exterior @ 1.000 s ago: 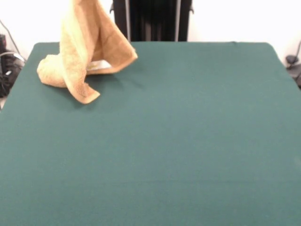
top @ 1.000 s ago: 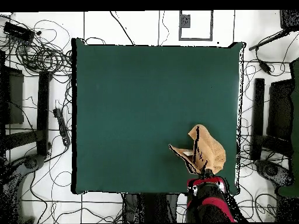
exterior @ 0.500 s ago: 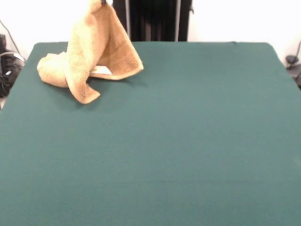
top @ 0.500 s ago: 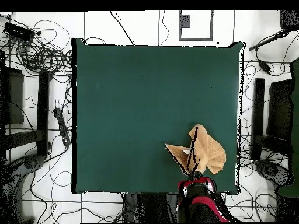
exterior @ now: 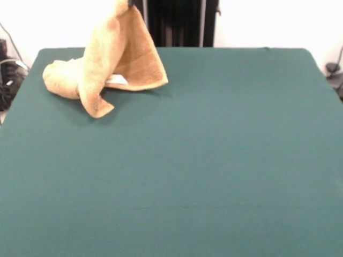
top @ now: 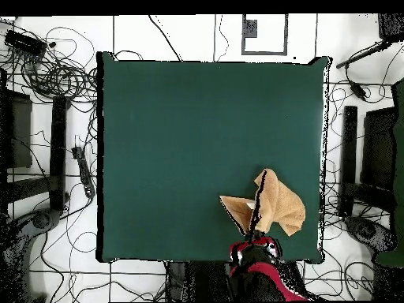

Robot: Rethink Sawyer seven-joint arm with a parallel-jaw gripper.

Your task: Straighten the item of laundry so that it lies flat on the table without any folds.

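The golden-orange towel (exterior: 107, 59) stands like a tent at the far left of the green table (exterior: 214, 160). One corner is lifted up to the picture's top edge, and the rest is bunched on the cloth. Its white tag (exterior: 116, 80) shows under the raised flap. My gripper (exterior: 130, 2) shows only as a dark tip at the top edge, shut on the raised corner. In the overhead view the towel (top: 272, 207) lies near the table's (top: 181, 134) bottom right, with the gripper (top: 254, 246) at its lower left edge.
The robot's black pedestal (exterior: 177, 21) stands behind the table's far edge. Cables (top: 55, 71) and dark stands (top: 347, 158) lie on the floor round the table. The towel is close to the table's robot-side edge and right edge in the overhead view.
The gripper has moved right in the front view (left in the overhead view) with the towel's corner. The raised flap has followed and spread wider, while the bunched end stayed in place.
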